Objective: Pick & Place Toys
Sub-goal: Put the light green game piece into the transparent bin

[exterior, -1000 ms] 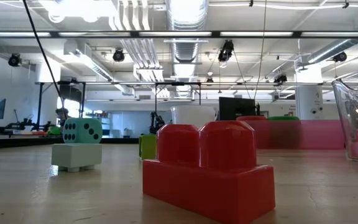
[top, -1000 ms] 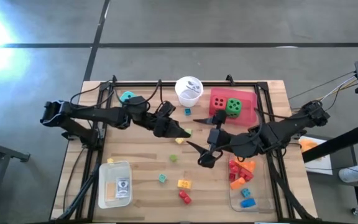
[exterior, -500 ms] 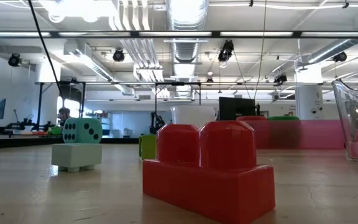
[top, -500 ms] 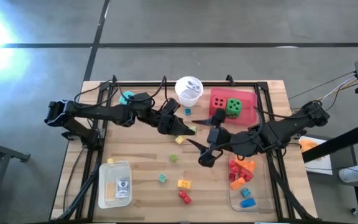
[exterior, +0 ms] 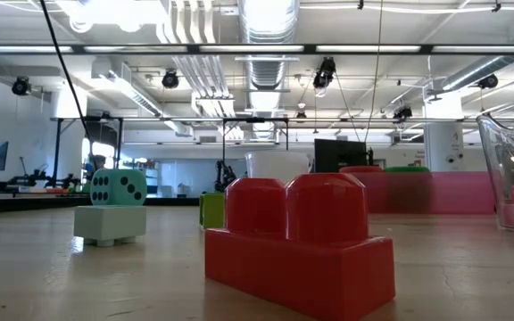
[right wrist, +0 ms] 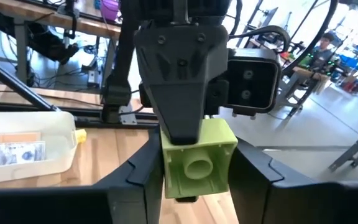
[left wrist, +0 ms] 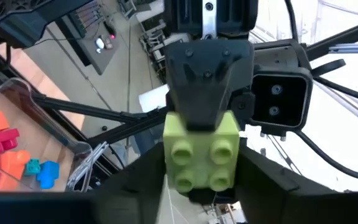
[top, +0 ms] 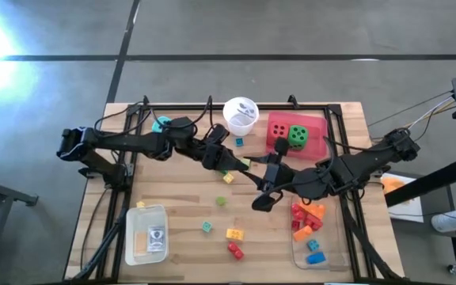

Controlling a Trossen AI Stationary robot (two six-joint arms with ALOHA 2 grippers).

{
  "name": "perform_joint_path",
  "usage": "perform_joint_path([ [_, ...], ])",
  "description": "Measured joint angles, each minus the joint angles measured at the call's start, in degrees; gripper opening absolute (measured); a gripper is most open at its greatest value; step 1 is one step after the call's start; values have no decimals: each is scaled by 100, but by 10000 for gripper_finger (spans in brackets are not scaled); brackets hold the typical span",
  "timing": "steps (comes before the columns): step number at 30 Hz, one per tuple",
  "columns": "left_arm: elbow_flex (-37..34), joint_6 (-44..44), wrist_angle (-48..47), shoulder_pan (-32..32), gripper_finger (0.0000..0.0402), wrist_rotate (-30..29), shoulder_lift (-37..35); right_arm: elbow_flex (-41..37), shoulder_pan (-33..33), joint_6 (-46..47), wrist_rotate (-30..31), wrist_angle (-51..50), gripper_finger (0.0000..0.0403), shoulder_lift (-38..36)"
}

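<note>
I see both grippers clamped on one light-green brick (top: pixel 245 164) just beside the white cup (top: pixel 240 113), left gripper (top: pixel 242 165), right gripper (top: pixel 256 176), no legible writing.

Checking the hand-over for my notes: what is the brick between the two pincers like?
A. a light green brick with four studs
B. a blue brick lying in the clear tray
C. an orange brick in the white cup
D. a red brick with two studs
A: the left wrist view shows a light green brick with four studs, met by the right pincer.

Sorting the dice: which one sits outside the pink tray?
The teal die, alone at the table's back left by the left arm; the red die and green die sit in the pink tray.
</note>
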Motion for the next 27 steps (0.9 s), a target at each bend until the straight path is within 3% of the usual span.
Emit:
perform_joint_path([
  [7, -7, 453, -34, -5, 314, 20, -2, 0, -7, 199, -134, -14, 127, -4],
  [13, -7, 667, -39, 4, 384, 18, -2, 0, -4, 586, -643, -65, 127, -42],
  [16, -7, 779, -192, 4, 396, 151, -5, 0, 4, 834, -923, -216, 127, -82],
  [21, -7, 912, -686, 4, 383, 518, -63, 0, 26, 1494, -1339, -885, 127, -152],
  [27, -7, 1467, -1842, 4, 371, 605, -248, 0, 102, 2005, -1929, -1339, 127, -266],
])
